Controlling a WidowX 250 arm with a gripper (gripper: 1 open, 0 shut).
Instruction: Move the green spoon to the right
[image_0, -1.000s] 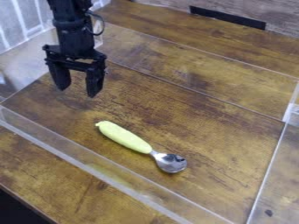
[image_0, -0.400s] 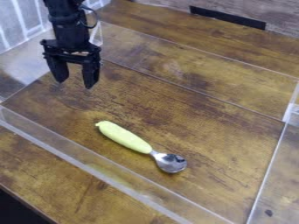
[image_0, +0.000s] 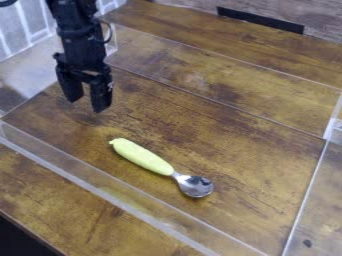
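1. No brand, label or legible writing is found on any item in view.
2. The gripper (image_0: 83, 97) is seen at upper left, pointed straight down above the table (image_0: 227, 90). Its two dark fingers are spread wide, and nothing is held between them.
3. The spoon (image_0: 158, 166) is found lying flat on the table, below and to the right of the gripper and well apart from it. Its yellow-green handle is aimed toward upper left; its silver bowl lies at lower right.
4. The working area is bounded by clear walls: a front wall (image_0: 94, 190) running diagonally just below the spoon, a left wall (image_0: 30, 72) near the gripper, and a right wall (image_0: 318, 190) at the frame's right edge.
5. Bare wood is seen between the spoon's bowl and the right wall, and a wider bare stretch above the spoon toward the rear.
6. A dark slot-like strip (image_0: 261, 19) is noted at the rear edge; its nature cannot be told.
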